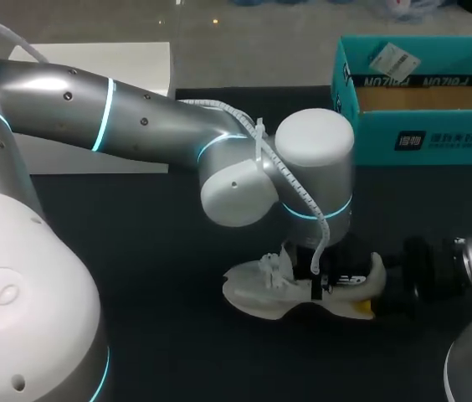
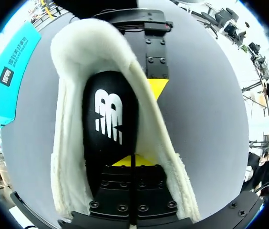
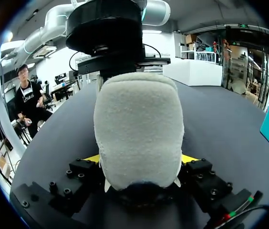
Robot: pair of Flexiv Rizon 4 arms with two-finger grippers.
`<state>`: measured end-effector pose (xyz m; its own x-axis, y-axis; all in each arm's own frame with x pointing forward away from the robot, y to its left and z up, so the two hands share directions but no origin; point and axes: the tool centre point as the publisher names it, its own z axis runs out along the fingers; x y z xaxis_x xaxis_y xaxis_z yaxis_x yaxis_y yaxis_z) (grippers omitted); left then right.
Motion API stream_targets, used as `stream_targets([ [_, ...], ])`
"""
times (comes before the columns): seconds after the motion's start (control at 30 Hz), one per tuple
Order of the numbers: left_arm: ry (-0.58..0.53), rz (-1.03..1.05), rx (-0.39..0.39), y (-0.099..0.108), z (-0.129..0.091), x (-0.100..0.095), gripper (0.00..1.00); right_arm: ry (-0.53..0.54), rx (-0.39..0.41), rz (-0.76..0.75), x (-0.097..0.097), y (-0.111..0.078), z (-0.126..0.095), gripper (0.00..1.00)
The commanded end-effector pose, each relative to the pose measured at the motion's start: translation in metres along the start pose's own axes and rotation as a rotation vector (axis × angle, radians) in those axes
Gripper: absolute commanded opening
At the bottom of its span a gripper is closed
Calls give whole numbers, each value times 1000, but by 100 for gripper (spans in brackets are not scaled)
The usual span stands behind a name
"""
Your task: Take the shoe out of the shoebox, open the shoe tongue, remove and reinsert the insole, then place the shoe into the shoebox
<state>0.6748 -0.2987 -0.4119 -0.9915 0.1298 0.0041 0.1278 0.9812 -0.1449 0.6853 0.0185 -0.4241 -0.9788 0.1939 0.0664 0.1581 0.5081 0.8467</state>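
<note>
**Shoe braced for the insole**

The shoe [image 1: 253, 297] lies near-middle, out of the shoebox [image 1: 424, 138] at far right. My right gripper [image 3: 139, 160] clamps its heel to steady it. My left gripper [image 2: 133, 161], fingers pressed together, rests on the insole [image 2: 108, 119] — whether pinching it, I cannot tell.

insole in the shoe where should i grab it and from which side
I'd pinch the insole at its heel-end edge, coming straight down through the open top of the shoe: fuzzy walls enclose its sides, and the right gripper clamps the heel from behind.

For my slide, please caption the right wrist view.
Right claw grips the white shoe by its heel on the dark table.
</note>
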Motion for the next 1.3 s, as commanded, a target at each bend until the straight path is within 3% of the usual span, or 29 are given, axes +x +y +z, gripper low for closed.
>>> stream_targets([
  [0.03,-6,-18,40,16,24,-11,0,-2,4,0,5,2,1,0],
  [0.27,-27,-41,102,20,-6,-16,0,-2,4,0,5,2,1,0],
  [0.5,-1,-42,220,14,-34,-15,0,-2,4,0,5,2,1,0],
  [0.93,43,-36,408,7,-65,-11,0,-2,4,0,5,2,1,0],
  [1.13,63,4,392,3,-57,-12,0,-2,4,0,5,2,1,0],
  [1.3,107,84,320,-12,-42,-8,0,-2,4,0,5,2,1,0],
])
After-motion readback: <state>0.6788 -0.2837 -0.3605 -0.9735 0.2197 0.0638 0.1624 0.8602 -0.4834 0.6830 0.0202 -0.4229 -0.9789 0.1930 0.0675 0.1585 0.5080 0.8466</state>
